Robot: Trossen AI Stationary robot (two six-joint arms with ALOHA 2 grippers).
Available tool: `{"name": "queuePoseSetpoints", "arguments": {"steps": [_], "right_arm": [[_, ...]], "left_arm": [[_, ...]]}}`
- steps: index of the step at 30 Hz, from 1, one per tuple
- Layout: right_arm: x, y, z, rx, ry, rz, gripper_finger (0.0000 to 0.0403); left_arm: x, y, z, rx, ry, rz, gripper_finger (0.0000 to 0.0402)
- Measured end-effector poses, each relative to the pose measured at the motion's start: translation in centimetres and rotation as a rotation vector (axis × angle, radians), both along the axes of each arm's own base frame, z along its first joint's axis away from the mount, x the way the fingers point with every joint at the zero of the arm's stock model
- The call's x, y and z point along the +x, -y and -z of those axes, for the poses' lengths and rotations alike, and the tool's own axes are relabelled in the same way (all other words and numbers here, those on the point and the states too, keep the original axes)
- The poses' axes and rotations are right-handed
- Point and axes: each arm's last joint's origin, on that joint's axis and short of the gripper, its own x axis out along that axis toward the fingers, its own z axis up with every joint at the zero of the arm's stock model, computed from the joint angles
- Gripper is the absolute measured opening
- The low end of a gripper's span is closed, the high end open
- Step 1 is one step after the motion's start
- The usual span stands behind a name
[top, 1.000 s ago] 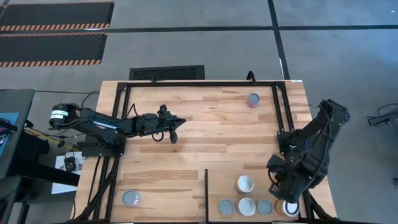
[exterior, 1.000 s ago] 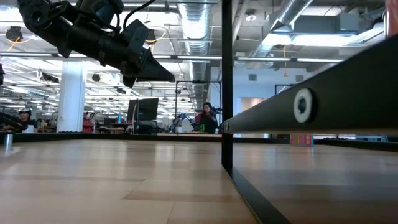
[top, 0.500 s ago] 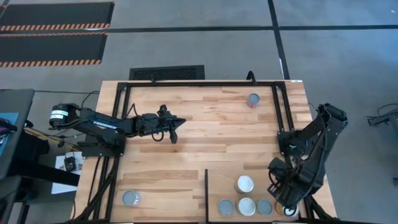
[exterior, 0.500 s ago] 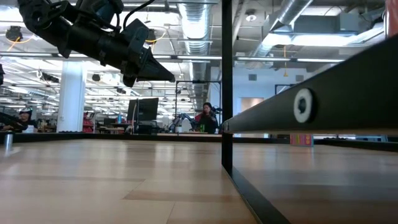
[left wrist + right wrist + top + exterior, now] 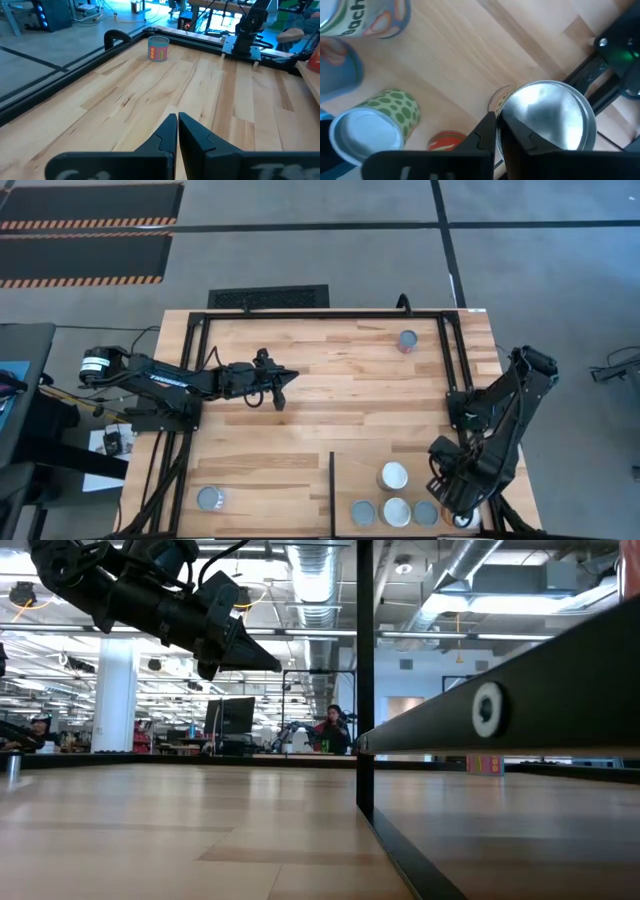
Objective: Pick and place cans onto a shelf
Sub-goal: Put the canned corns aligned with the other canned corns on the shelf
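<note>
My right gripper [image 5: 460, 512] points down over the near right corner of the shelf [image 5: 362, 468] and is shut on a silver-topped can [image 5: 547, 117]. Three cans [image 5: 397, 512] stand in a row along the shelf's near edge, and one [image 5: 393, 476] stands behind them. One can [image 5: 407, 341] stands at the far right of the table and another [image 5: 209, 499] at the near left. My left gripper [image 5: 281, 388] hangs shut above the table's left middle, holding nothing. My right gripper has the silver-topped can by the rim of its top [image 5: 501, 111], with one finger over the top and the other outside the wall. The fingers come from above, pointing down. The can is upright. Whether its base is on the shelf board, I cannot tell.
A thin black divider bar [image 5: 332, 485] marks the shelf's left side and a black frame [image 5: 455, 380] runs along the table's right. Close by the held can stand a green-dotted can [image 5: 372, 125] and a red one [image 5: 447, 141]. People sit in the room beyond.
My right gripper has sunk with the can toward the shelf's near right corner and rolled a little about its own axis.
</note>
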Motion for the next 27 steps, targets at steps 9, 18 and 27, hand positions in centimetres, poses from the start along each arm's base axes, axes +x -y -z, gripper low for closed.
{"name": "queuePoseSetpoints", "arguments": {"steps": [9,18,27], "right_arm": [[-0.1,-0.1,0.0,0.031,-0.026,-0.006,0.0069],[0.0,-0.3,-1.1,0.069,-0.018,-0.050,0.0072],[1.3,1.5,-2.6,-0.007,-0.018,-0.166,0.0044]], "left_arm": [[0.0,0.0,0.0,-0.001,0.001,0.002,0.0004],[0.0,0.0,0.0,-0.002,0.001,0.001,0.0004],[0.0,0.0,0.0,0.000,0.002,-0.001,0.0004]]}}
